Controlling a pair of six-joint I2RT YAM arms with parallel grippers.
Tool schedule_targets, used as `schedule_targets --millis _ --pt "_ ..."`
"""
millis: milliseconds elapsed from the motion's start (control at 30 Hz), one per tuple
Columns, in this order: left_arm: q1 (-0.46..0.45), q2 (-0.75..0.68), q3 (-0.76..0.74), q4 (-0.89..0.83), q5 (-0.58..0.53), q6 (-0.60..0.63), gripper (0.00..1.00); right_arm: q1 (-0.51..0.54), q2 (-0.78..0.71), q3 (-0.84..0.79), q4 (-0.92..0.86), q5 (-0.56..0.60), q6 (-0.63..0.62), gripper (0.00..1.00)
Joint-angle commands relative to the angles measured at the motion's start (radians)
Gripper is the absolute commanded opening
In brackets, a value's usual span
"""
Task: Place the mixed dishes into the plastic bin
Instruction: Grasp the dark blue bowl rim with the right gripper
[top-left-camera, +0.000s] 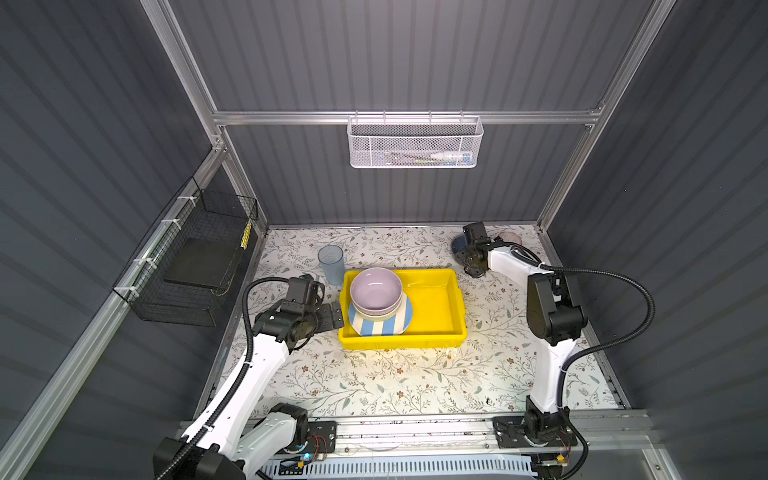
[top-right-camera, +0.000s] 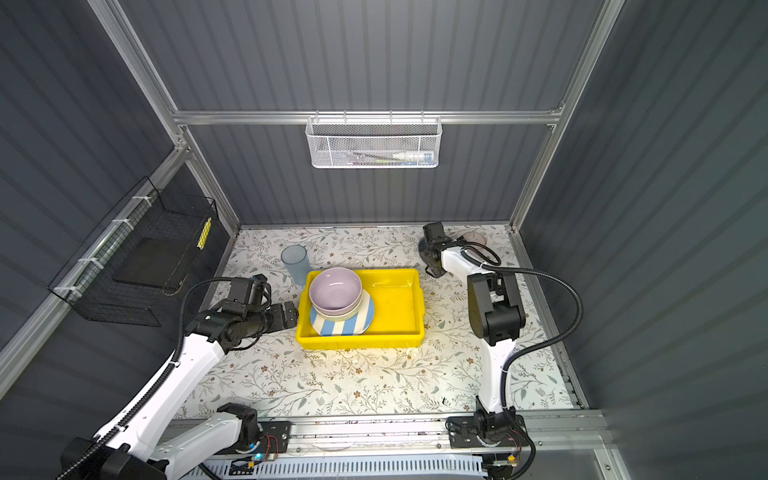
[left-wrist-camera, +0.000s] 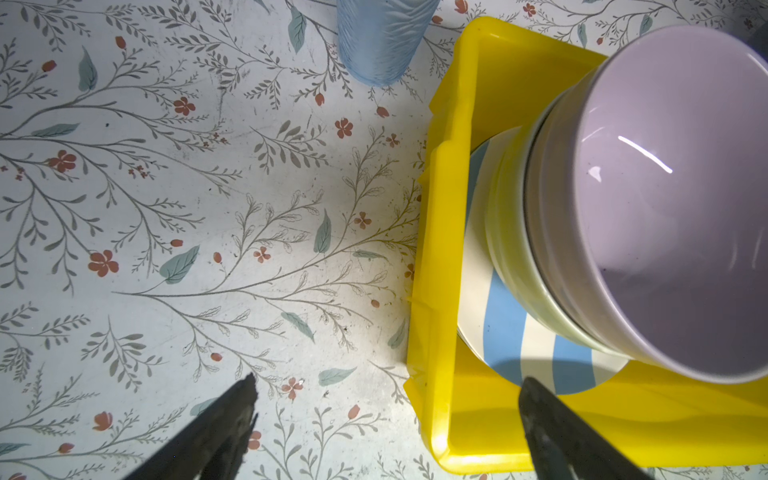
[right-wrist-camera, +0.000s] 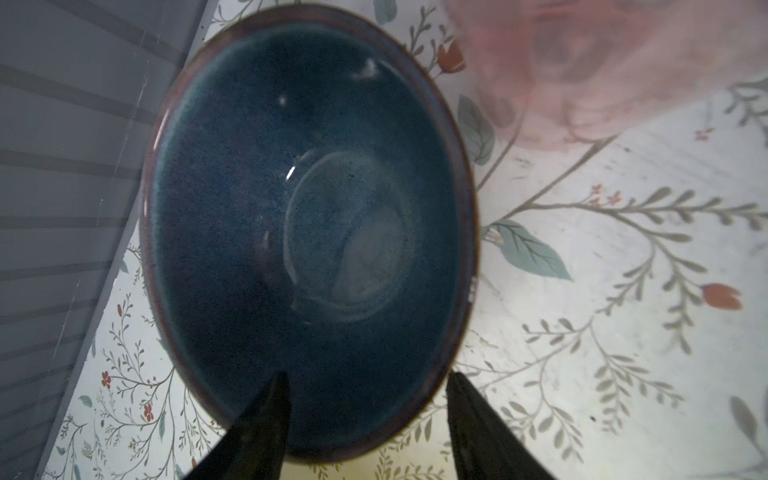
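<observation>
Dark blue bowl (right-wrist-camera: 307, 208) under right claw (right-wrist-camera: 368, 376); rim between spread jaws.

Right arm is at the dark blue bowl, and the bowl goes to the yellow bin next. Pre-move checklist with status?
1. Right gripper astride the dark blue bowl rim: ok, one jaw inside, one outside.
2. Grip closed on the bowl: not ok, jaws stand apart.
3. Pink tumbler clear of the bowl: cannot tell, it is close beside it and blurred.
4. Room in the yellow bin: ok, its right half is bare.
5. Left gripper out of the drop path: ok, open at the bin's left wall.
6. Stack steady: ok, lilac bowl nested in pale green bowl on striped plate.
</observation>
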Motion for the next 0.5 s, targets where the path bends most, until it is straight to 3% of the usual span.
schedule_targets --millis 0,467 --pt "0.007 0.002 0.016 -0.008 0.016 0.02 1.0 -0.008 0.035 0.028 -0.024 -0.014 -0.014 0.59" --pt "0.007 0.008 0.015 -0.001 0.02 0.018 1.0 -0.004 0.04 0.006 -0.054 -0.046 -0.104 0.38"
